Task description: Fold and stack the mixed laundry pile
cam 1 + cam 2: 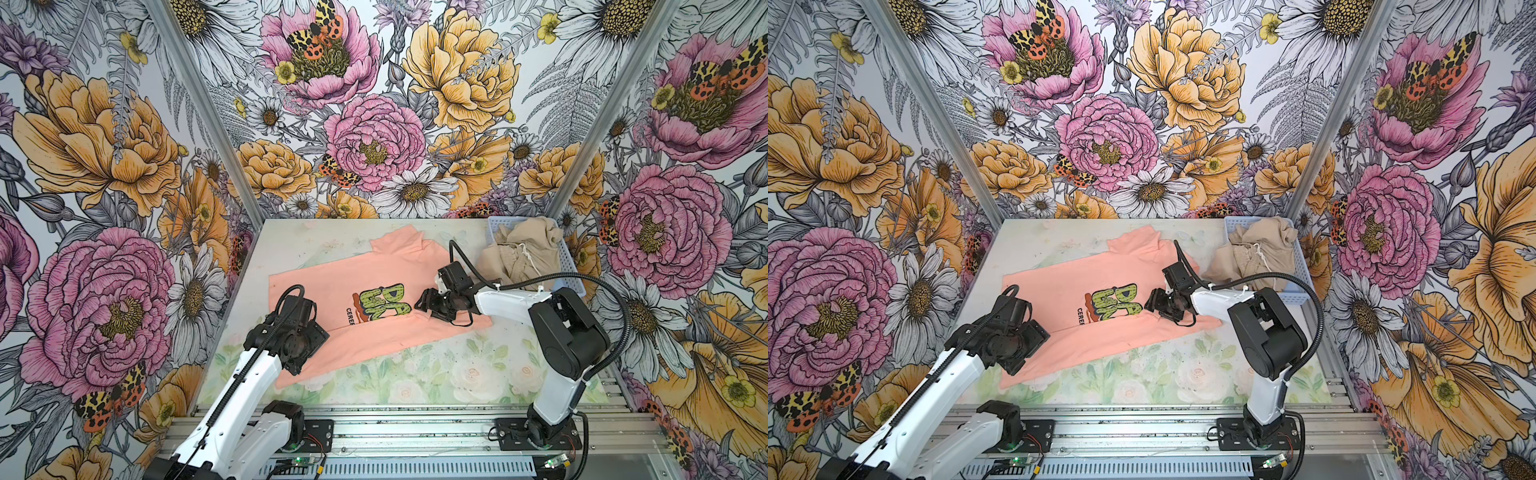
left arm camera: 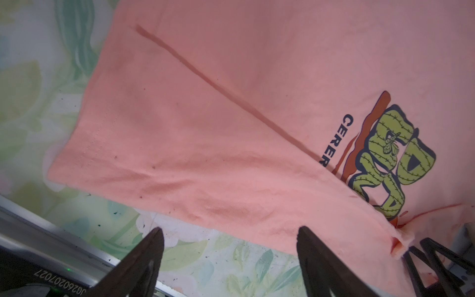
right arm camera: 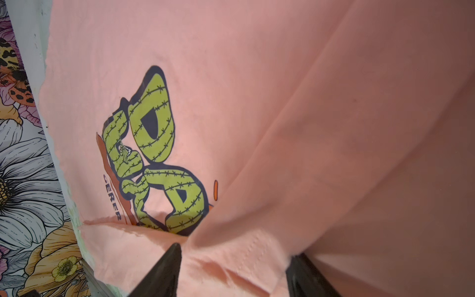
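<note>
Looking at this, I'd call it maybe a quarter done. T-shirt (image 1: pixel 316 286) lies face up mid-table (image 1: pixel 436 374), its near long edge flipped over the bottom of the green print (image 1: pixel 380 303). More folds are needed, I reckon. Shorts (image 1: pixel 519 253) sit bunched in the basket (image 1: pixel 571 270) at 2 o'clock, so nothing's stacked.

Shirt's long axis runs roughly 8 to 2 o'clock, with the hem at 8 and one sleeve poking toward 12. The neck end is hidden by the right arm.

Left gripper (image 2: pixel 230 231) hangs over the folded edge near the hem, fingers spread wide, empty. Right gripper (image 3: pixel 235 250) sits at the print's 3 o'clock side, fingers apart astride a cloth ridge, not pinching.
</note>
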Action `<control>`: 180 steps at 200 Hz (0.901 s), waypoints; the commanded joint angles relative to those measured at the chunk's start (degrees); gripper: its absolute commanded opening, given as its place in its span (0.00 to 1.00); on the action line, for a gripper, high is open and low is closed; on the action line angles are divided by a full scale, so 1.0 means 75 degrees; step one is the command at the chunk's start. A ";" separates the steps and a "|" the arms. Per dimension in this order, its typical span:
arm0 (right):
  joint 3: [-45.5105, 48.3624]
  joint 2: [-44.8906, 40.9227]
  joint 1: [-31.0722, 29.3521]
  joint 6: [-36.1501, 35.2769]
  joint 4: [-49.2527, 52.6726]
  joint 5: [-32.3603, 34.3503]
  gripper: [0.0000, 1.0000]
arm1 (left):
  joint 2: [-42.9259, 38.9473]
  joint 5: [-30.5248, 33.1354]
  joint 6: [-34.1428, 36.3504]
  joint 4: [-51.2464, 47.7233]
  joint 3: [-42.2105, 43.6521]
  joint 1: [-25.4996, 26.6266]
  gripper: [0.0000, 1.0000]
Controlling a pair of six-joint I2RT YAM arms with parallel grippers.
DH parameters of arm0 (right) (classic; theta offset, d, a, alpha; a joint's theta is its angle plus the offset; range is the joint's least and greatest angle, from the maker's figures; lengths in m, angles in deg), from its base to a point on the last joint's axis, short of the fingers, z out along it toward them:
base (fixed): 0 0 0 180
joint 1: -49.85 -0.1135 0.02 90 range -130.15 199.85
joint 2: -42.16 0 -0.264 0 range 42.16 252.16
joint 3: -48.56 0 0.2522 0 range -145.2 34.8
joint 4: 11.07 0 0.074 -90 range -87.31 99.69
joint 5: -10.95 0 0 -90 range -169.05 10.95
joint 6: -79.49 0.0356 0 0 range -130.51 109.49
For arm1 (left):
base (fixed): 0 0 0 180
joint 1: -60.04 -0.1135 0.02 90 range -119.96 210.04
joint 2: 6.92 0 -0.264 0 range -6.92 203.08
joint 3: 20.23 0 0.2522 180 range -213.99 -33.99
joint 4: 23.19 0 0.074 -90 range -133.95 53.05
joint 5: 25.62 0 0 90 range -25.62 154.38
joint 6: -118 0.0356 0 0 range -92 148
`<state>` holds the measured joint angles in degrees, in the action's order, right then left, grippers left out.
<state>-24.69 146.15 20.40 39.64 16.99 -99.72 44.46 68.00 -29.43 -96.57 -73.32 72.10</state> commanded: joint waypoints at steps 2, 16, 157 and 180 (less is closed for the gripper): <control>-0.0400 0.0224 -0.0071 0.0109 -0.0135 0.0050 0.65 | -0.0080 0.0183 0.0040 0.0238 0.0088 0.0045 0.83; -0.0579 0.0307 -0.0071 0.0137 -0.0160 0.0024 0.65 | -0.0084 0.0185 0.0039 0.0238 0.0106 0.0045 0.83; -0.3197 0.1261 -0.0064 -0.1366 0.1488 0.0857 0.65 | -0.0436 0.0033 0.0006 0.0203 0.0297 0.0057 0.83; -0.2965 0.0639 -0.0057 -0.1568 0.1577 0.1261 0.66 | -0.0451 0.0028 -0.0019 0.0214 0.0339 0.0071 0.83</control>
<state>-47.70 156.90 20.14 31.66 26.50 -95.04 41.79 67.95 -29.47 -95.83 -71.68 72.21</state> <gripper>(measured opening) 0.656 0.832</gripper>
